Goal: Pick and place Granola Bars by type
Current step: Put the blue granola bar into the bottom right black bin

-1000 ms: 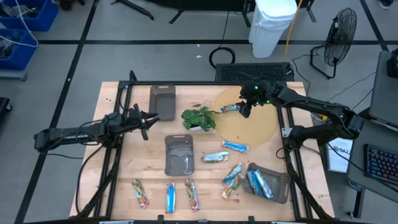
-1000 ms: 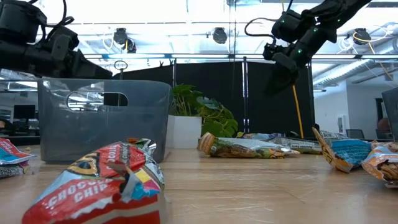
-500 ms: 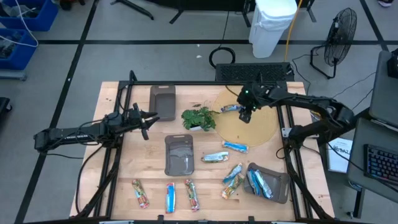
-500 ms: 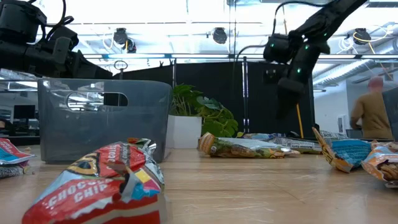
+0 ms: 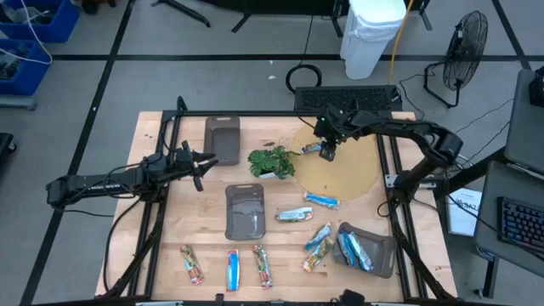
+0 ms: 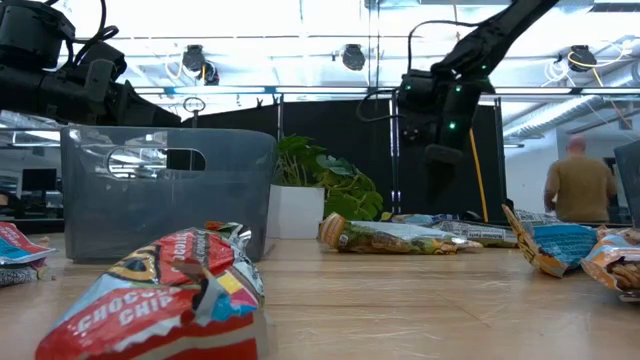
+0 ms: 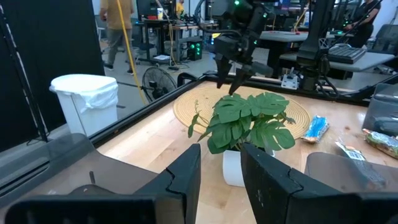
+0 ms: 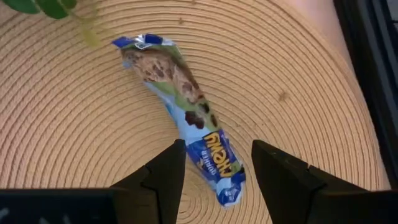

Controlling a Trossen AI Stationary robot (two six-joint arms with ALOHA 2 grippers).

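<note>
A blue-wrapped granola bar [image 8: 180, 102] lies flat on the round woven mat [image 5: 344, 174] at the table's far right, also seen in the high view [image 5: 313, 148]. My right gripper [image 8: 217, 149] hangs open just above it, pointing steeply down, a finger on either side of the bar's one end, touching nothing. My left gripper [image 5: 201, 161] waits open and level at the table's left, facing the potted plant [image 7: 249, 118]. More granola bars lie loose on the wood: blue [image 5: 321, 201], green [image 5: 293, 214], red [image 5: 192, 263].
Three grey trays stand on the table: one far [image 5: 223, 136], one in the middle [image 5: 245, 211], and one near right [image 5: 384, 259] with blue bars in it. The plant [image 5: 272, 161] stands just left of the mat. A person walks in the room behind.
My right gripper has swung toward the table's left and come down toward the blue bar on the mat, tipping more steeply downward. Its fingers have stayed open. The bars have not moved.
</note>
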